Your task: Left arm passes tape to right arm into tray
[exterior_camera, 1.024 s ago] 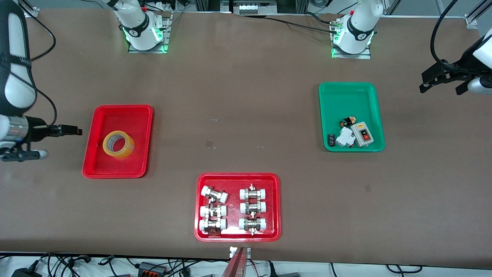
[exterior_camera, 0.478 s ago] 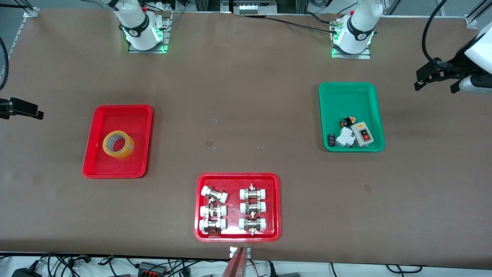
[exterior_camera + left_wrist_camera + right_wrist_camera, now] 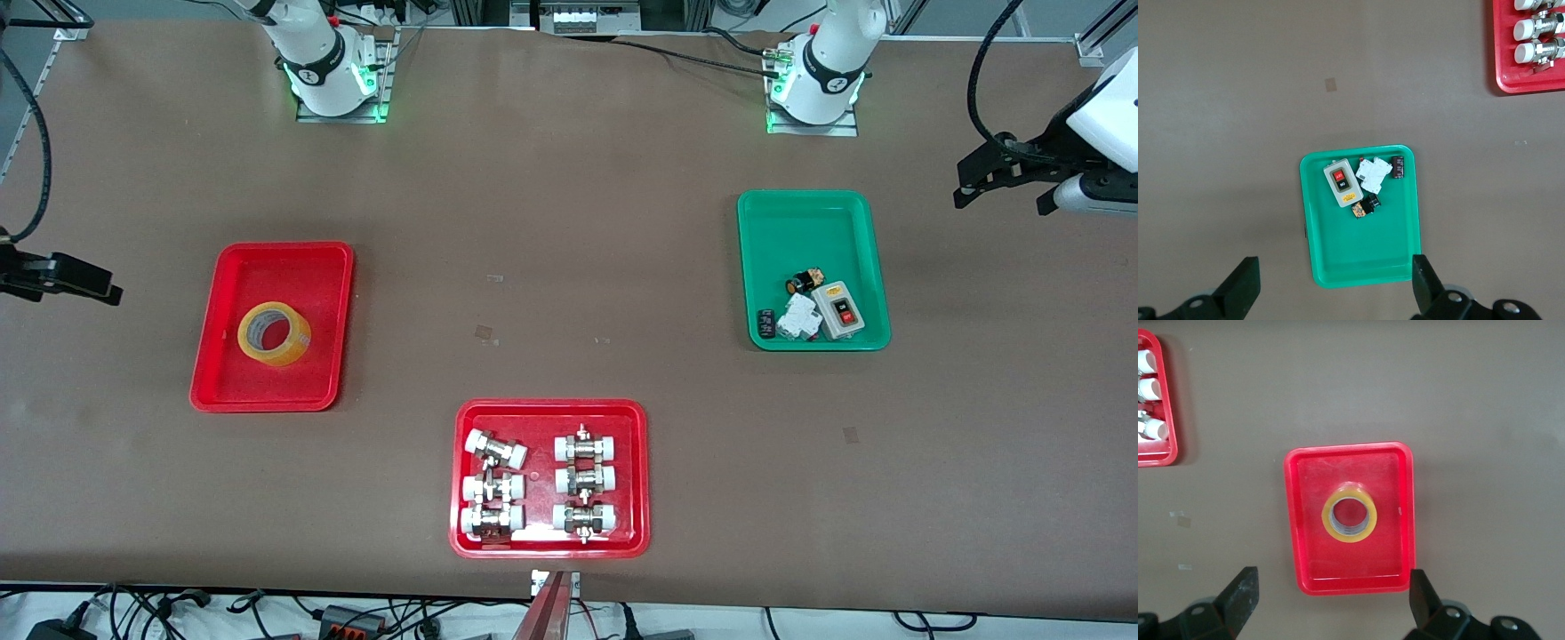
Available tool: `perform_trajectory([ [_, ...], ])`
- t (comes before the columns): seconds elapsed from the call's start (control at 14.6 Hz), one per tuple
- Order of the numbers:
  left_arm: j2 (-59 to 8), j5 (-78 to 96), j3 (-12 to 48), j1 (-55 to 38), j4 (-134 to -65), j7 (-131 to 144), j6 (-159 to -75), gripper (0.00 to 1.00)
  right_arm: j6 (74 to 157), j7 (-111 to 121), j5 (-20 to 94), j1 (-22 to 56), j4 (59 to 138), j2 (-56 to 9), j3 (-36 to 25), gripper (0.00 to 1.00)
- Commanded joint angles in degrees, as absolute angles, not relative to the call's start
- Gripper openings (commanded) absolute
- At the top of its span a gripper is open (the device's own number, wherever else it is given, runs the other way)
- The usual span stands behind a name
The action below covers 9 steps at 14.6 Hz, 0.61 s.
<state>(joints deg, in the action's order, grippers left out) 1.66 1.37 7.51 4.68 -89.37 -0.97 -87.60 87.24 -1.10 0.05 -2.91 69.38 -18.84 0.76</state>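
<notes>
The yellow tape (image 3: 274,333) lies flat in the plain red tray (image 3: 284,271) toward the right arm's end of the table. The right wrist view shows the tape (image 3: 1349,512) in the tray (image 3: 1405,520) from above. My right gripper (image 3: 84,283) is open and empty, raised over the table beside the tray; in its wrist view the right gripper (image 3: 1331,590) spans the tray's short edge. My left gripper (image 3: 1001,203) is open and empty, raised at the left arm's end; in its wrist view the left gripper (image 3: 1335,285) is over the green tray's edge.
A green tray (image 3: 805,236) holds a switch box and small electrical parts; it also shows in the left wrist view (image 3: 1361,247). A red tray with white-capped metal fittings (image 3: 549,476) sits nearest the front camera.
The right arm has pulled away from the red tray toward the table's end, its gripper empty. The left gripper has shifted slightly. The tape has stayed in the tray.
</notes>
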Motion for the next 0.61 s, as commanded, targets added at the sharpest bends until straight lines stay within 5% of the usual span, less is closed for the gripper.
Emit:
perform_trajectory([
  [0.0, 1.9, 0.4, 7.6, 4.7, -88.9, -1.6, -86.8, 1.0, 90.8, -2.3, -1.1, -2.3, 74.9, -14.2, -0.4, 1.0],
  [0.55, 1.9, 0.4, 7.4, 4.7, -88.6, -1.7, -86.7, 1.0, 93.4, 1.9, -1.3, -0.4, 76.6, -12.2, -3.8, 1.0],
])
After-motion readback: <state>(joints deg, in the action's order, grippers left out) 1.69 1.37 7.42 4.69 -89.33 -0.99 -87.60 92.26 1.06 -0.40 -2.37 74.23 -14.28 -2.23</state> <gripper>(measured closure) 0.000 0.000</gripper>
